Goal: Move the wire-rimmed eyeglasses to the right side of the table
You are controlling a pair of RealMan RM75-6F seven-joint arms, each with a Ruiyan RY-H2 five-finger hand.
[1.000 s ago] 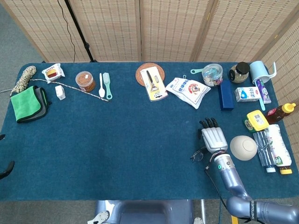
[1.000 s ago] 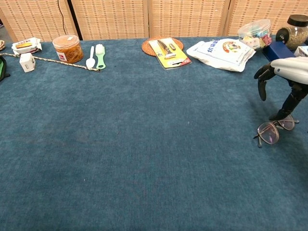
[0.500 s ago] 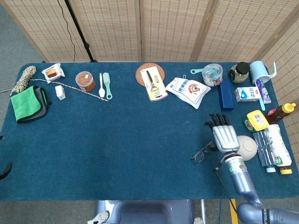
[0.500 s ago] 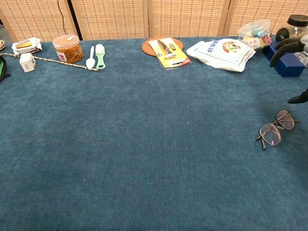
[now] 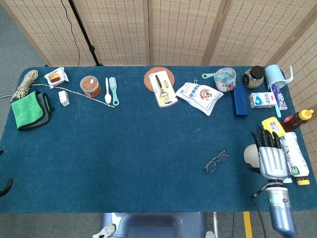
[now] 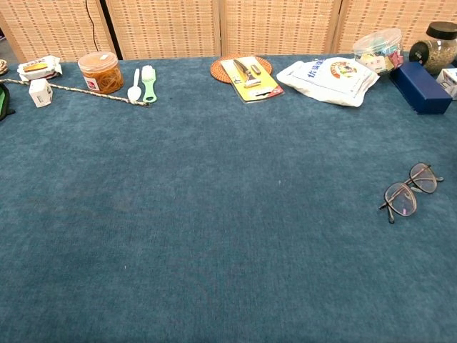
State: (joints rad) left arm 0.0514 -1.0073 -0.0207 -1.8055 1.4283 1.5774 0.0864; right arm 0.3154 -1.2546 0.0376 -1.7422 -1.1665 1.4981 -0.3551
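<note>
Glasses lie flat on the cloth, right of centre, free of any grip. Right hand hovers well apart near the bowl, fingers extended, empty. Placement looks done; next, retract.

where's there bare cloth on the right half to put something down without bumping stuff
Bare table runs from the eyeglasses up to the white pouch and blue box, and left of the eyeglasses across the middle. The far right edge is crowded: right hand over the round white object, beside the bottles and yellow-capped container.
</note>
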